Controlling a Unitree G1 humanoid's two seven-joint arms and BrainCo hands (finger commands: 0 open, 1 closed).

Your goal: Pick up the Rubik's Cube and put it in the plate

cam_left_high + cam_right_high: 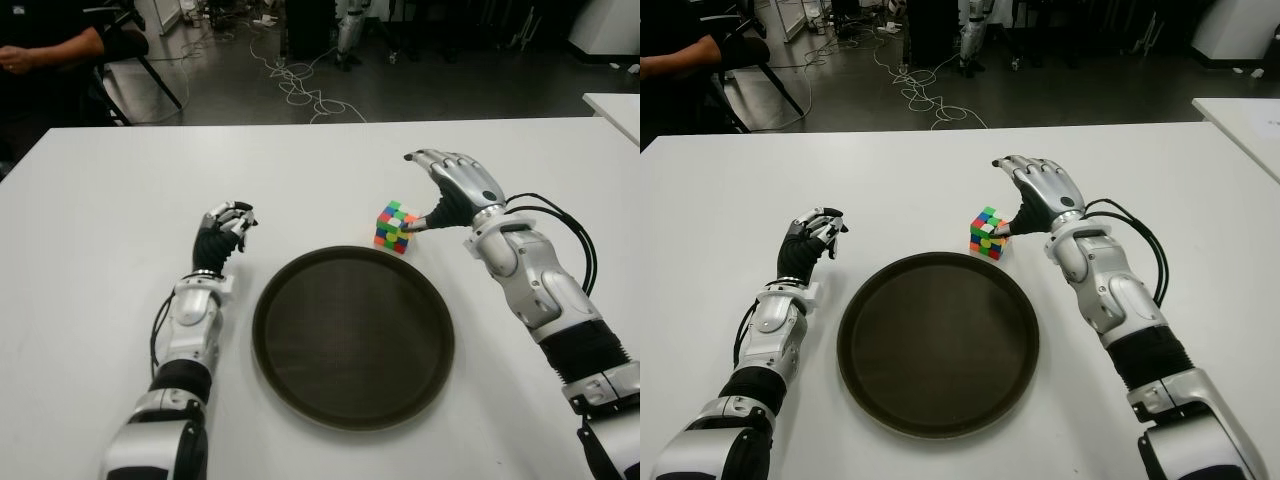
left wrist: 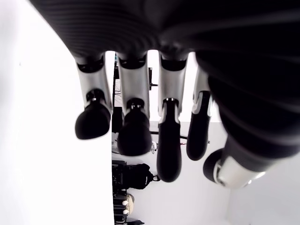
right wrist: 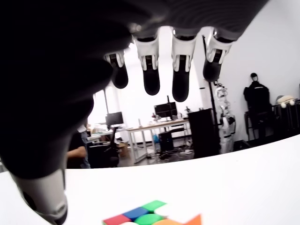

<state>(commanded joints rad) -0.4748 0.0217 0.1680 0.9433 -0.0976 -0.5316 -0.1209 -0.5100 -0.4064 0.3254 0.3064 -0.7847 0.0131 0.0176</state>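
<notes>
The Rubik's Cube [image 1: 395, 227] stands on the white table [image 1: 120, 200] just beyond the far rim of the round dark plate [image 1: 350, 340], which holds nothing. My right hand [image 1: 413, 192] reaches over the cube from the right. Its fingers [image 3: 180, 86] are spread above the cube [image 3: 150, 216], and the thumb tip is near the cube's right side. The hand is open and the cube sits on the table. My left hand [image 1: 232, 222] shows left of the plate, fingers loosely relaxed and holding nothing.
A person [image 1: 50, 50] sits beyond the table's far left corner beside a chair. Cables [image 1: 300, 90] trail over the dark floor behind. The corner of another white table [image 1: 615, 105] shows at the far right.
</notes>
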